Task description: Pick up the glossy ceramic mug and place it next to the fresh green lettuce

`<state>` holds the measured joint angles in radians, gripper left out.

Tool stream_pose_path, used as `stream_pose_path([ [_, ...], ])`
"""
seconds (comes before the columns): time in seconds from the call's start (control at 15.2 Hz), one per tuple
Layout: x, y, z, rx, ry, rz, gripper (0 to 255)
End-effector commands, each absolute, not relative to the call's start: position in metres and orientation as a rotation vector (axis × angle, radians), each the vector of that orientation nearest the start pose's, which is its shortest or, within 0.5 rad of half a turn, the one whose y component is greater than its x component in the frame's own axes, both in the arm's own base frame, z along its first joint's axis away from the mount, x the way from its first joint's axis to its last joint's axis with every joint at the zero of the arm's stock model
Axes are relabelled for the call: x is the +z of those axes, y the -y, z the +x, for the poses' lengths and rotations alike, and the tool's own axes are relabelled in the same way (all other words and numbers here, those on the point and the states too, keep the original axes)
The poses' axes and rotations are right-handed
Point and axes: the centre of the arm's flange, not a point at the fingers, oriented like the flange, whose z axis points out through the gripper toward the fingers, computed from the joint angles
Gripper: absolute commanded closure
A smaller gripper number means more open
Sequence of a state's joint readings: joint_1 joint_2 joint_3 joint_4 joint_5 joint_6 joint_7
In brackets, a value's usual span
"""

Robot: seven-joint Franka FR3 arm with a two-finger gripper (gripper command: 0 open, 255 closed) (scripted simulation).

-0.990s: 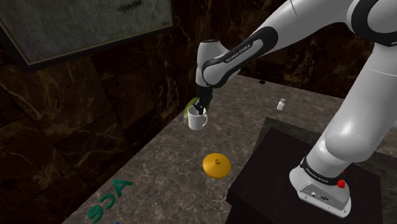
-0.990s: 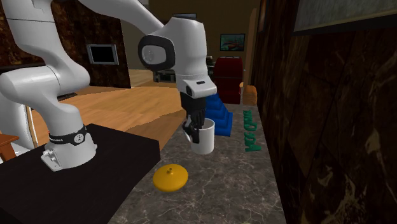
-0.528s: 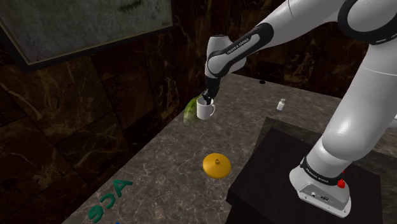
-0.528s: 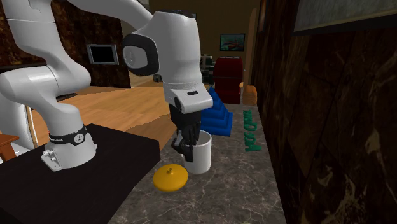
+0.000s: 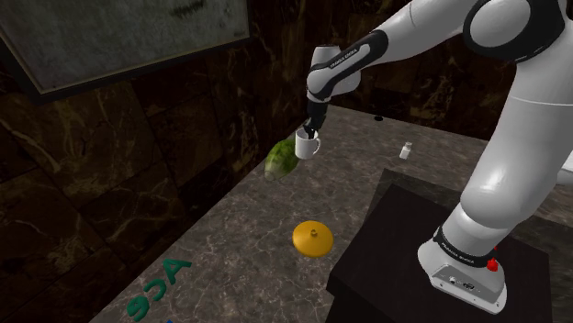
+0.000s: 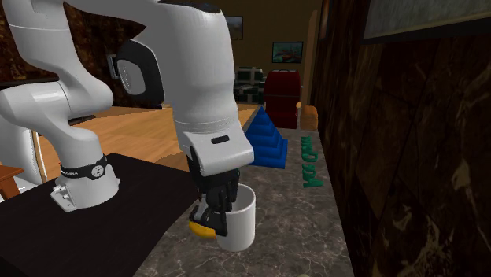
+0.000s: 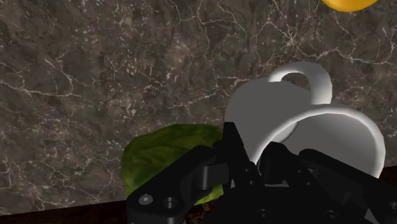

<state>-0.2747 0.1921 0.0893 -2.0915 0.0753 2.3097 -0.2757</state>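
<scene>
Nearest, on the marbled counter point(image 5: 230, 252), sits an orange domed object point(image 5: 312, 239). Farther along, the black gripper point(image 5: 308, 131) has its jaws clamped on the white mug point(image 5: 308, 145) at the rim wall, with the handle on the side away from the fingers. Just past the mug, by the dark wall, lies the green lettuce point(image 5: 280, 158); whether they touch I cannot tell.

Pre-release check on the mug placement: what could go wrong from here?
1. The gripper pinches the white mug by one side of its rim only; it could swing or slip.
2. The lettuce lies right below the gripper; lowering straight down might land the mug on it and tip it.
</scene>
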Motion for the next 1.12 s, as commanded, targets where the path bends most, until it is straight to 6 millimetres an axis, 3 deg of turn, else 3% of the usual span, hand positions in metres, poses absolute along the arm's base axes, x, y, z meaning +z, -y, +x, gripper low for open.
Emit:
stream_pose_path([
  [0.0,0.327,0.11,0.57,-0.065,0.061,-3.075,255],
  [1.06,0.243,0.11,0.57,-0.065,0.061,-3.075,255],
])
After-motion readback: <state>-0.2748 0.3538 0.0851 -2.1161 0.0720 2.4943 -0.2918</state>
